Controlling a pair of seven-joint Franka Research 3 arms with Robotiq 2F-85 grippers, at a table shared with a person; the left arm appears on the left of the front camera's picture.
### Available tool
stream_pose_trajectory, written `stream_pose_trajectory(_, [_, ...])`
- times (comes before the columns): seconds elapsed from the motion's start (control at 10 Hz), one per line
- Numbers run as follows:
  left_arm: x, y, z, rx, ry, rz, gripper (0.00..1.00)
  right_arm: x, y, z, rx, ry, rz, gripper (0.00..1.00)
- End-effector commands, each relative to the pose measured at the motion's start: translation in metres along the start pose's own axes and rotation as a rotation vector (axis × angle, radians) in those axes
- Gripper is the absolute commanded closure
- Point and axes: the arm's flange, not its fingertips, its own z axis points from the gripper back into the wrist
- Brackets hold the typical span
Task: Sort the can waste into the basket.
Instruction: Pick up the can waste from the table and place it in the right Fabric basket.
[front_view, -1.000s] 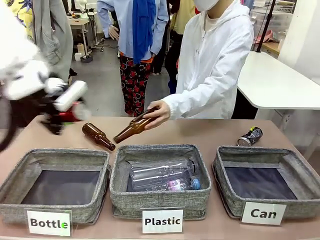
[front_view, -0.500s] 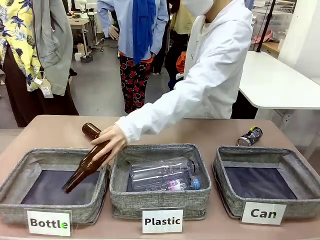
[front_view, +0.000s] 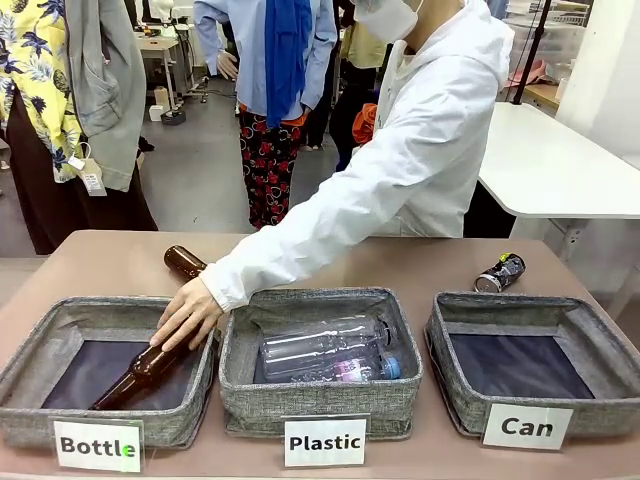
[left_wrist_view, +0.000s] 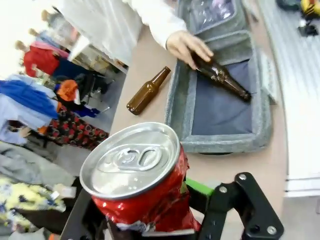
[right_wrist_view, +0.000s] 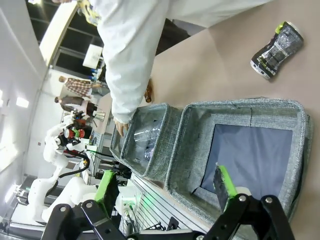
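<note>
A crushed red can (left_wrist_view: 142, 177) sits upright in my left gripper (left_wrist_view: 150, 212), which is shut on it high above the table's left end. The black crushed can (front_view: 500, 272) with green and white markings lies on the table behind the right-hand basket; the right wrist view shows the black can (right_wrist_view: 277, 49) too. The grey basket (front_view: 505, 300) labelled "Can" (front_view: 527, 427) holds nothing. My right gripper (right_wrist_view: 165, 189) hangs open above the near side of that basket (right_wrist_view: 240, 106), with nothing between its green pads (right_wrist_view: 225, 184).
A person's hand (front_view: 187, 315) lays a brown bottle (front_view: 135, 375) into the "Bottle" basket (front_view: 60, 312). Another brown bottle (front_view: 185, 262) lies on the table behind it. The middle "Plastic" basket (front_view: 320, 300) holds clear plastic bottles. The person and some dressed mannequins stand beyond the table.
My left arm with the red can has swung out of the front view. The person carried a brown bottle from the table down into the "Bottle" basket.
</note>
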Motion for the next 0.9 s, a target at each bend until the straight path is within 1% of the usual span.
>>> stream_pose_trajectory(0.0, [0.023,-0.087,-0.074,0.037,-0.02,-0.044,1.0,0.002,-0.001,-0.001,0.022,-0.021,0.027,0.0])
stream_pose_trajectory(0.3, [0.028,-0.06,-0.08,-0.013,-0.001,-0.065,1.0,0.002,-0.001,-0.001,0.022,-0.021,0.027,0.0])
stream_pose_trajectory(0.4, [0.038,-0.044,-0.087,-0.056,0.013,-0.069,1.0,0.002,-0.001,-0.001,0.022,-0.021,0.027,0.0])
stream_pose_trajectory(0.5, [0.055,-0.023,-0.095,-0.089,0.011,-0.077,1.0,0.002,-0.001,-0.001,0.022,-0.021,0.027,0.0])
stream_pose_trajectory(0.7, [0.113,0.031,-0.135,-0.242,0.072,-0.121,1.0,0.002,-0.001,-0.001,0.022,-0.021,0.027,0.0])
stream_pose_trajectory(0.8, [0.15,0.056,-0.165,-0.316,0.085,-0.174,1.0,0.002,-0.001,-0.001,0.022,-0.021,0.027,0.0])
